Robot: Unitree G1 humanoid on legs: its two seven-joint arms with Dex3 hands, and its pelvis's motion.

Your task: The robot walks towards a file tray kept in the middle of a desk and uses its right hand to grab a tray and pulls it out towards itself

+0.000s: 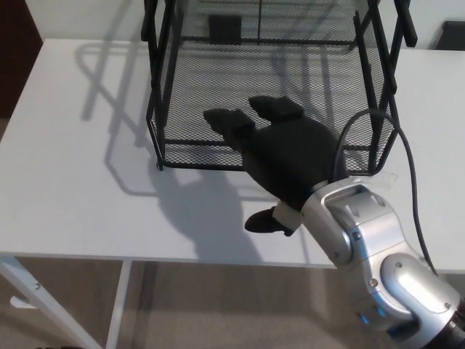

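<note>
Hooking the tray (203, 154) front edge, right robot hand (283, 156) fingers inside.

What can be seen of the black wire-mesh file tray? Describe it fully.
The black wire-mesh file tray has a fine mesh floor and low walls, held in a black metal frame with upright posts. It stands upright mid-desk on the white desk, empty. The right robot hand reaches over its front rim, fingers inside, thumb outside below.

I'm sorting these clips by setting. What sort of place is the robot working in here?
Most likely an office or a study: a plain white desk on white metal legs carries a black wire-mesh file tray rack, and the robot's black right hand reaches over the tray's front rim. Brownish flooring shows beneath.
</note>
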